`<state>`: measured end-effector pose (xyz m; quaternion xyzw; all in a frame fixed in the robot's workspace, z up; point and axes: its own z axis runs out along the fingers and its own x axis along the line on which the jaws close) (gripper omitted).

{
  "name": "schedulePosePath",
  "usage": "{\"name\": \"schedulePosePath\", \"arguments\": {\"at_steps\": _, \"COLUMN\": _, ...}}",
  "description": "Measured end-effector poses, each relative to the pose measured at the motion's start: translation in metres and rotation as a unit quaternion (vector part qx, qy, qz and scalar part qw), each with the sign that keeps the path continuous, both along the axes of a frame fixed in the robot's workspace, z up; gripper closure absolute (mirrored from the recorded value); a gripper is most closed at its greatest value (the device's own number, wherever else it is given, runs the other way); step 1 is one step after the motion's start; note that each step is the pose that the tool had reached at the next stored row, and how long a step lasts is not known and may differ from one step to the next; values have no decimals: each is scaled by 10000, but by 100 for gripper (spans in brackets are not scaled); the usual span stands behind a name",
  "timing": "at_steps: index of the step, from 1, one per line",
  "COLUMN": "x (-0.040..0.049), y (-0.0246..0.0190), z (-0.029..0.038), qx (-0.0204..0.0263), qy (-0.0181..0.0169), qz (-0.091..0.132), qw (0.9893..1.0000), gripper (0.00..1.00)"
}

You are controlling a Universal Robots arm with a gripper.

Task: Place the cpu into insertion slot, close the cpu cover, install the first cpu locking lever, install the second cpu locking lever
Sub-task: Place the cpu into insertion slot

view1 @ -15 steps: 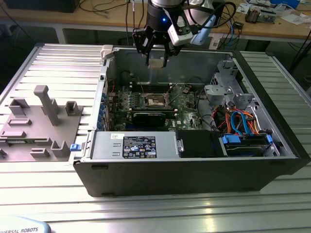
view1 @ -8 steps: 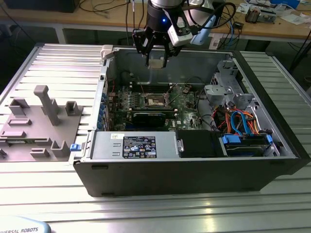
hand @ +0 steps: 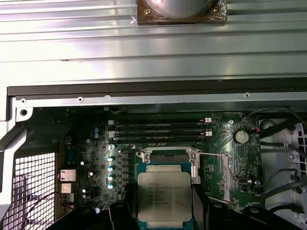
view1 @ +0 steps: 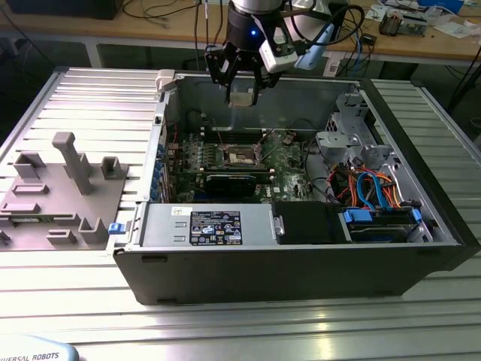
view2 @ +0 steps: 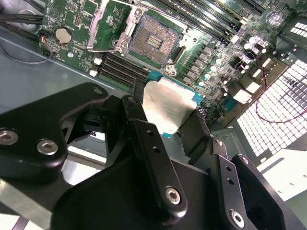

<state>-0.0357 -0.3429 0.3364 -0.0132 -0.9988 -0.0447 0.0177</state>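
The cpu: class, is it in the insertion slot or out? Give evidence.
Out. In the second wrist view the gripper holds the cpu clear of the board; the insertion slot shows bare contacts.

A ribbed metal table [view1: 248, 331] bears an open computer case [view1: 301, 271] and, just beside it, a grey fixture plate [view1: 37, 204].

I note a ribbed metal table [view1: 248, 331] under my workspace — even, bright lighting. Behind it, a wooden bench [view1: 135, 30] strewn with cables [view1: 161, 11].
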Motion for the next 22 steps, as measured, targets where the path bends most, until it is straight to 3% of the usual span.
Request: {"name": "schedulePosePath", "arguments": {"at_steps": 22, "x": 0, "y": 0, "z": -57, "qx": 1, "qy": -1, "qz": -1, "qw": 10000, "gripper": 46}}
